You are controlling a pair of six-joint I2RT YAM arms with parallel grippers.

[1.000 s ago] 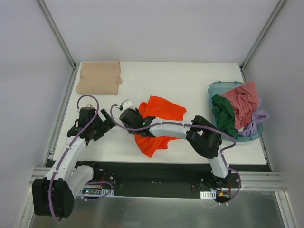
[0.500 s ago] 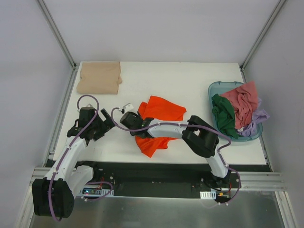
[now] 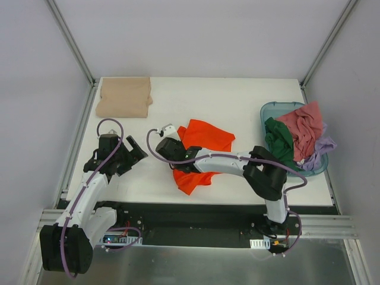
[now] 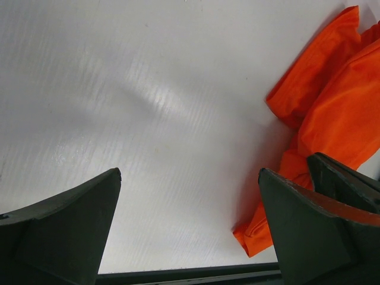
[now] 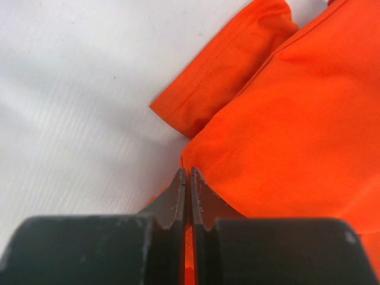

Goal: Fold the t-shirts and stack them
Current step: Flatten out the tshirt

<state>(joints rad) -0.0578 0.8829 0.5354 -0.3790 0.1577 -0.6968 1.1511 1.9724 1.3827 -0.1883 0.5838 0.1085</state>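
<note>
Far half of the white tabletop is wide open between the folded tan-beige cloth shirt in the far-left corner and the heaped teal plastic tub on the right. Middle's blocked by the crumpled bright orange cloth t-shirt, white right arm stretched across it.

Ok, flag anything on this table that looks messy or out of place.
The orange t-shirt lies crumpled in the middle of the table, not folded. At the right edge, a heap of garments spills over the rim of the teal tub. The tan t-shirt in the far left corner is neatly folded; nothing odd there.
</note>
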